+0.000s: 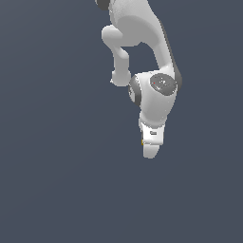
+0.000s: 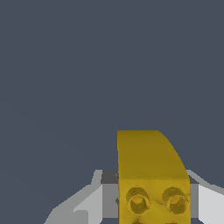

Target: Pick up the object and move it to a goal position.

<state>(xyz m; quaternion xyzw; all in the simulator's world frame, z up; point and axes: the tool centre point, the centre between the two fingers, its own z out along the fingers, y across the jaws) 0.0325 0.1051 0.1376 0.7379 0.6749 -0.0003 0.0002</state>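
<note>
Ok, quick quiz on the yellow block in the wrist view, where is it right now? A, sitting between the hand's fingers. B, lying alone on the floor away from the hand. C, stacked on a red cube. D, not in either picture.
A: in the wrist view the yellow block fills the gap between the grey fingers of the hand, one on each side.

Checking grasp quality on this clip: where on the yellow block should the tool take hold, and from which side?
Across its two flat opposite sides, coming from above. In the wrist view the yellow block sits between the tool's fingers, its flat flanks facing them; its sloped, curved face and studded face offer poorer contact.
</note>
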